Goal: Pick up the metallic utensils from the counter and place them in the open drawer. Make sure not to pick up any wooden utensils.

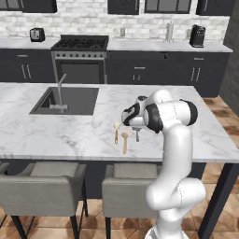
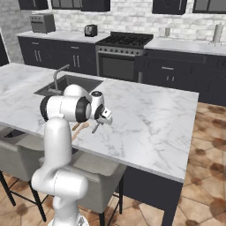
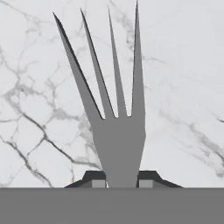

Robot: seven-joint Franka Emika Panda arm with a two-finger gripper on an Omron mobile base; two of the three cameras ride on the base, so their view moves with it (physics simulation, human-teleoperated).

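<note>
Here, with the dark inset sink [image 1: 65, 100] taken as the landmark on the white grey-veined marble counter [image 1: 42, 133], two short tan wooden spoons [image 1: 120, 135] are seen lying to its right, toward the near edge. Just right of them, further from the sink, the slim grey metal fork [image 3: 114, 118] is found under the two-finger gripper [image 3: 121, 180]. The fork is judged light, stiff and rather slippery, so it is best taken across its narrow neck below the tines. In the hand view the dark fingertips [image 3: 94, 179] are seen drawn narrow against both sides of that neck; the fork appears gripped, though whether it is lifted cannot be told.
</note>
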